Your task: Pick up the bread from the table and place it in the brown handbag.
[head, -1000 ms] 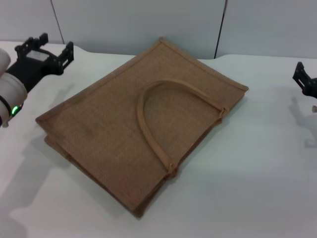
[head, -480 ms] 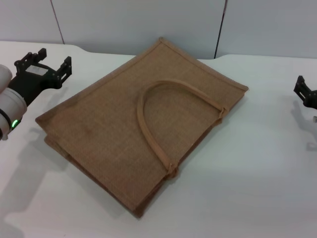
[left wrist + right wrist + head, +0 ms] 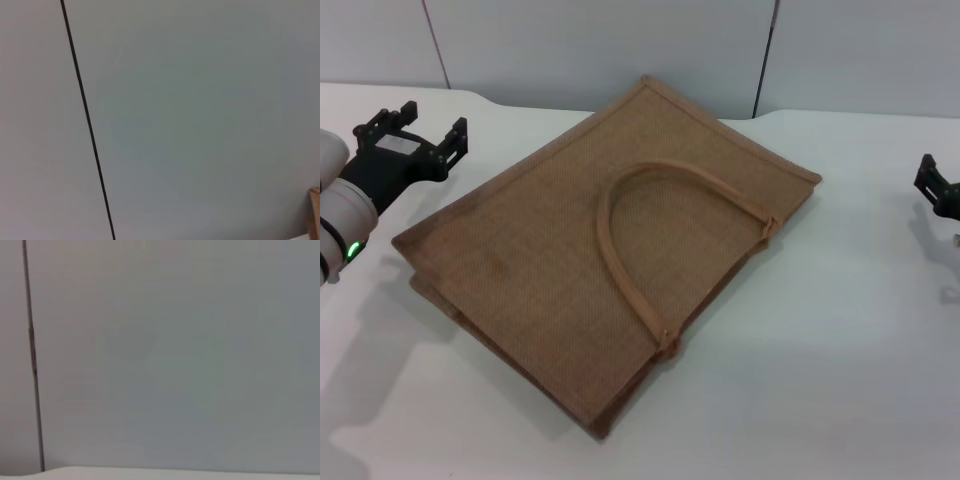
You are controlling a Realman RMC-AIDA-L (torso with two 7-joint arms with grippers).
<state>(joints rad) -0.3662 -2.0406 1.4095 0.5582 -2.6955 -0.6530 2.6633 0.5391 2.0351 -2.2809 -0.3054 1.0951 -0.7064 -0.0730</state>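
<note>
Left gripper (image 3: 417, 133) sinks slightly toward table, fingers apart, empty. Right gripper (image 3: 932, 185) at right edge, finger state unclear. Brown handbag (image 3: 550, 260) lies flat, centre. Bread nowhere visible. Risk: flat, closed mouth blocks insertion.

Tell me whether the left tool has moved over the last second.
Yes. In the head view the left tool has dropped slightly toward the brown handbag's left corner, fingers spread, holding nothing.

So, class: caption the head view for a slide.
Brown handbag lies flat on the white table; left gripper open beside it.
</note>
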